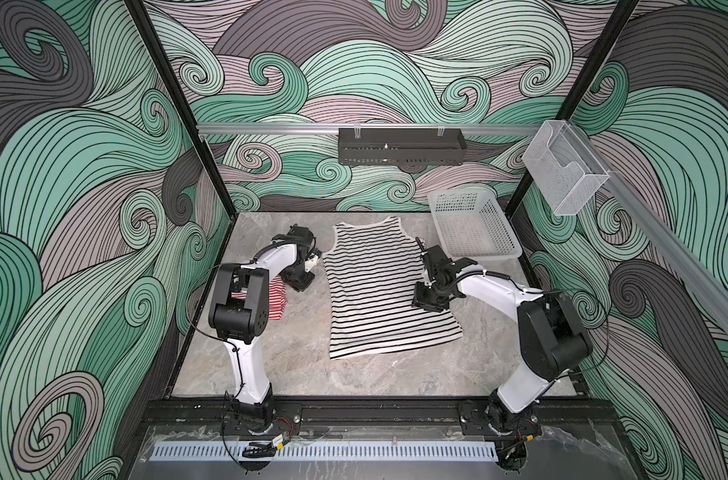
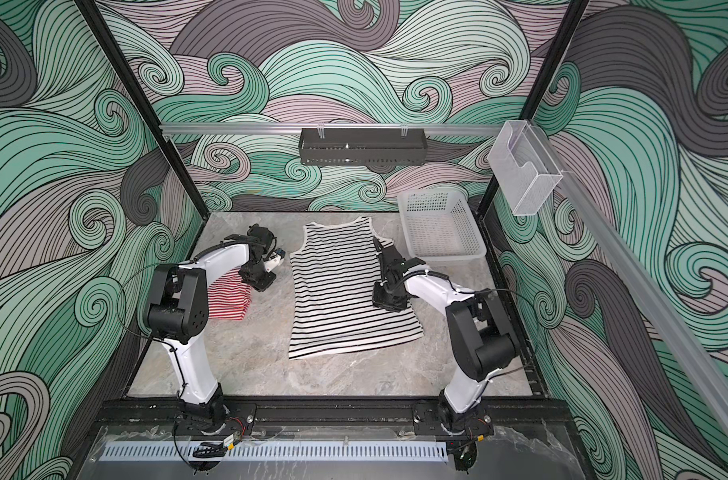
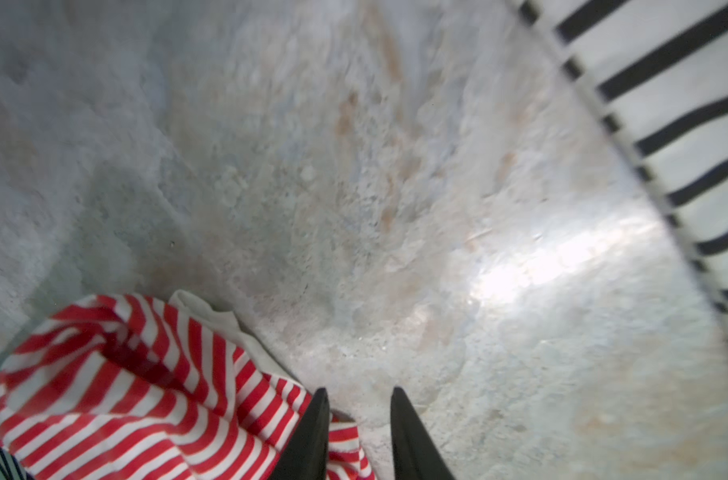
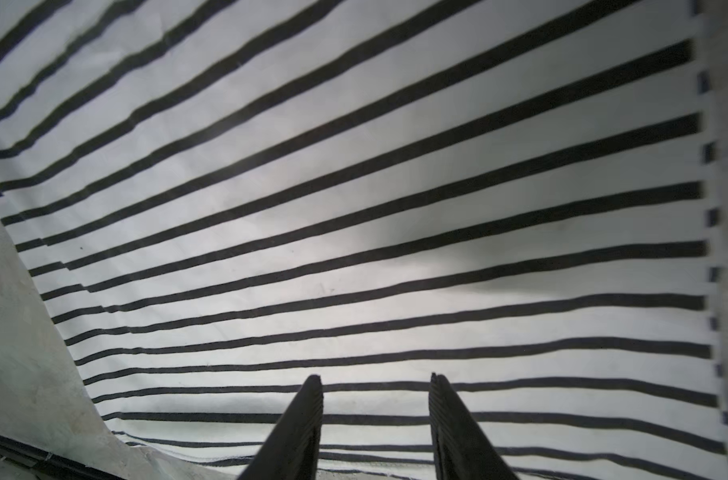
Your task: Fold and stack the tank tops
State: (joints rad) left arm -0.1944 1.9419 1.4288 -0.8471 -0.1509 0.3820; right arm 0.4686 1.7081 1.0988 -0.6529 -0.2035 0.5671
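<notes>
Grey marble tabletop (image 1: 296, 365), wave-print walls (image 1: 84, 166) on three sides. Black-striped tank top (image 1: 375, 299) flat at centre. Red-striped tank top (image 1: 278, 301) folded near left edge. Basket (image 1: 458, 203) in back right corner. Bare marble in front. Left gripper (image 3: 358, 392) and right gripper (image 4: 375, 378): fingers apart, gripping nothing.

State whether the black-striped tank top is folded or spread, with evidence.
Spread. The black-striped tank top lies flat on the table, full length from neckline to hem, in both top views.

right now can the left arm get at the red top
Probably yes. The left gripper hangs right at the edge of the red top, jaws apart and empty, with table and the black-striped top beside it. Nothing visible lies on the top or stands between them.
</notes>
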